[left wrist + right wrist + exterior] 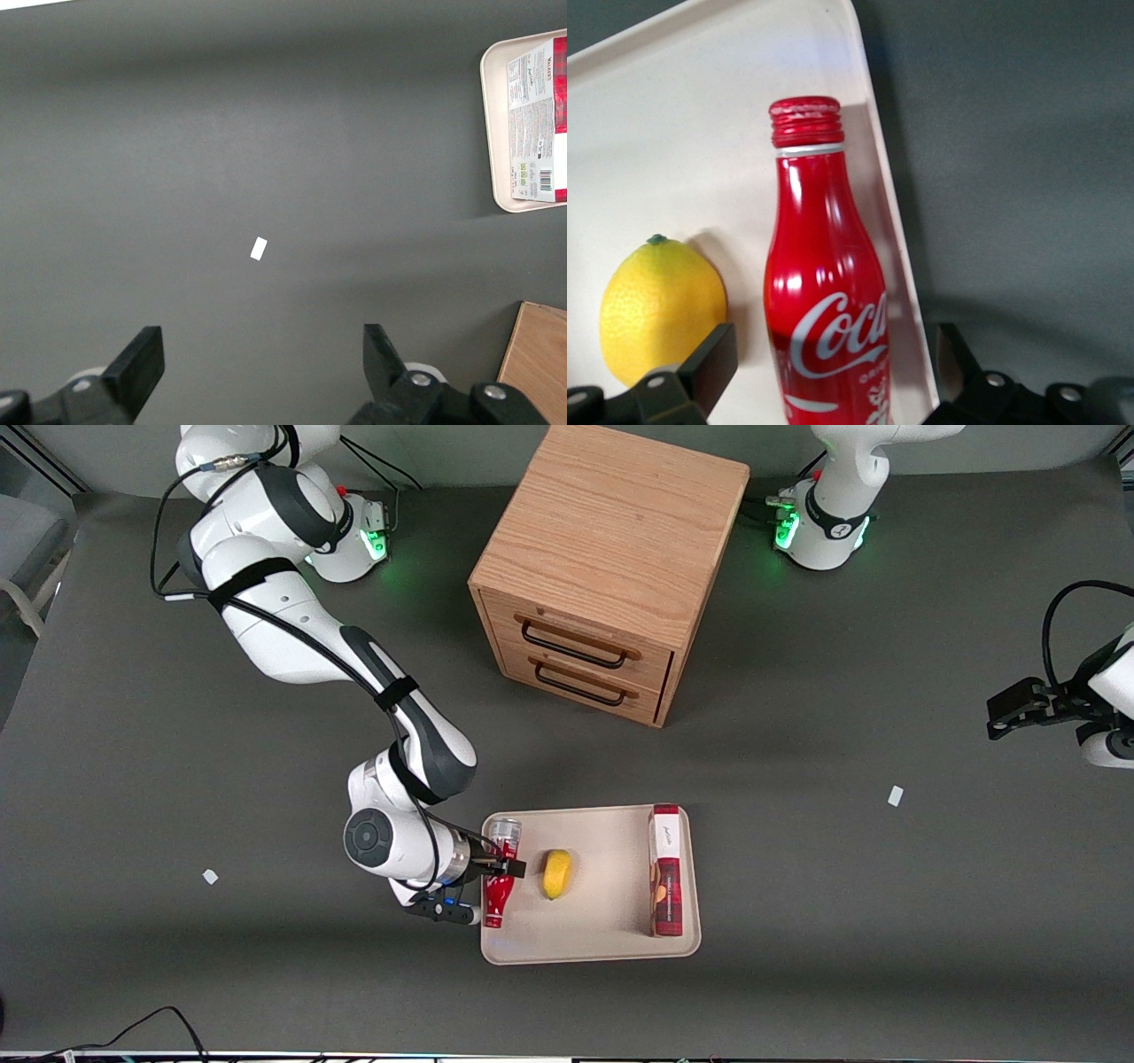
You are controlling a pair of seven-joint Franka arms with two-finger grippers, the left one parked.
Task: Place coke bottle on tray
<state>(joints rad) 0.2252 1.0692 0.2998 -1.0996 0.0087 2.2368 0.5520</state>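
Observation:
The coke bottle (499,887) (828,292), red with white lettering and a red cap, lies flat on the beige tray (602,943) (700,106). It rests along the tray's rim at the working arm's end. My gripper (505,865) (833,354) hovers over the bottle's body and stands open. One black finger (713,363) is on the lemon's side of the bottle, the other over the tray's rim. Both stand apart from the bottle. The bottle's silver end (505,831) points away from the front camera.
A yellow lemon (556,873) (660,310) lies on the tray beside the bottle. A dark-red box (665,872) (532,115) sits along the tray's edge toward the parked arm. A wooden two-drawer cabinet (611,558) stands farther from the camera. Two white scraps (896,795) (210,876) lie on the table.

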